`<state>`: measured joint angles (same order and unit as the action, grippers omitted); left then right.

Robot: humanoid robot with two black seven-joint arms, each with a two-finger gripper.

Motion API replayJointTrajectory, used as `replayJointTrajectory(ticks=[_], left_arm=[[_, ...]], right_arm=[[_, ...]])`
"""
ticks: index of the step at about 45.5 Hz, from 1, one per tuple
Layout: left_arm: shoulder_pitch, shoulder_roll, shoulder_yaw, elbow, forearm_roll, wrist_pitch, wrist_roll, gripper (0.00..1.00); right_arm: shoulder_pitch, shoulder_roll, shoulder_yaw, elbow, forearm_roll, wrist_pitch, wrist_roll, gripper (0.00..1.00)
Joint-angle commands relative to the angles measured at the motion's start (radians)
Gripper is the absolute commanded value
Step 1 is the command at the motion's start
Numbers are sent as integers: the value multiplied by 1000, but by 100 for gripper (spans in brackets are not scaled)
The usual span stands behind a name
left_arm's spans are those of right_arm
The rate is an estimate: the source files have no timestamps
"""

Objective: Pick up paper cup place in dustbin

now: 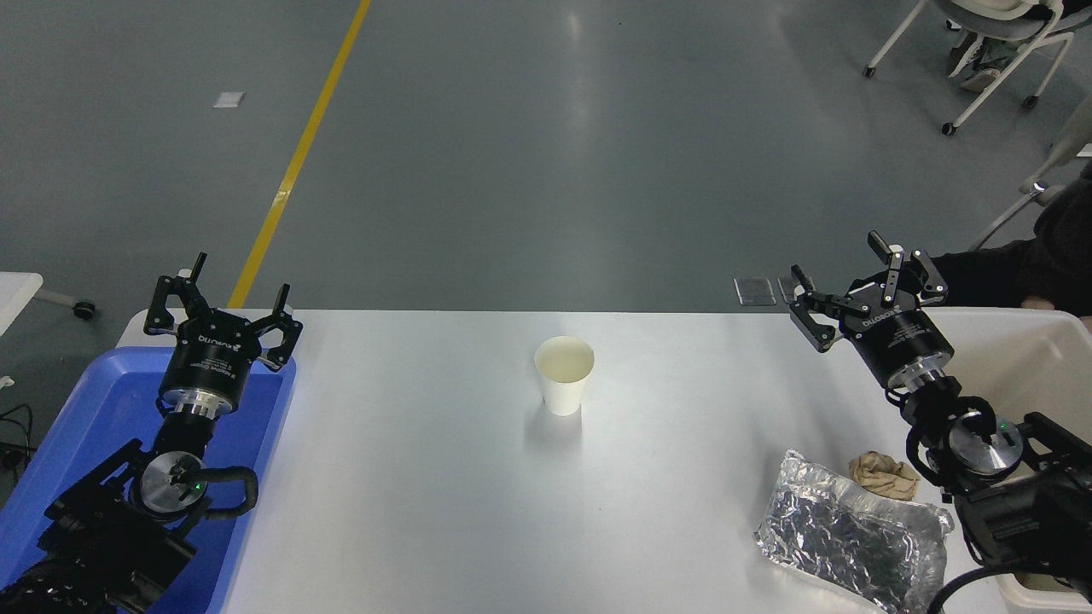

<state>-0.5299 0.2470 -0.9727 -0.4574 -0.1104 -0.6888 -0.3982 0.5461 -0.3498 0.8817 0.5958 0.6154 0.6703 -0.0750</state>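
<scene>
One upright paper cup [564, 373], dustbin [1024, 358] well apart.

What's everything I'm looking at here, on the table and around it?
paper cup: one, white, upright at the table's middle.
foil sheet: one, silver, crumpled, near right.
paper ball: one, brown, crumpled, touching the foil's far edge.
dustbin: one, off-white, right edge.
tray: one, blue, left edge.
table: one, white.
chair: one, white, top right.
person: dark sleeve, right edge beyond the dustbin.
left gripper: black, open, over the tray.
right gripper: black, open, far right, apart from the cup.
</scene>
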Motion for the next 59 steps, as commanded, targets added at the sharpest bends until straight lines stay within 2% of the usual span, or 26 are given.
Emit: replayJointTrajectory(ticks=[1, 12, 17, 23, 31, 36, 46, 59], left_arm=[[1, 0, -1, 0, 0, 0, 7, 100], [-2, 0, 3, 0, 0, 0, 1, 100], [-2, 0, 3, 0, 0, 0, 1, 100], [-2, 0, 3, 0, 0, 0, 1, 100], [-2, 0, 3, 0, 0, 0, 1, 100], [-2, 0, 3, 0, 0, 0, 1, 100], [-2, 0, 2, 0, 0, 2, -1, 100], [-1, 0, 2, 0, 0, 2, -2, 100]], right_arm=[[-2, 5, 0, 1, 0, 5, 0, 100], [31, 6, -12, 2, -23, 5, -2, 100], [103, -6, -55, 7, -92, 5, -8, 100], [254, -49, -156, 21, -290, 2, -11, 100], [515, -57, -395, 42, -647, -15, -12, 100], [670, -57, -570, 84, -789, -12, -14, 100], [966, 0, -1029, 203, -838, -3, -14, 100], [1135, 15, -1319, 361, -913, 61, -17, 100]])
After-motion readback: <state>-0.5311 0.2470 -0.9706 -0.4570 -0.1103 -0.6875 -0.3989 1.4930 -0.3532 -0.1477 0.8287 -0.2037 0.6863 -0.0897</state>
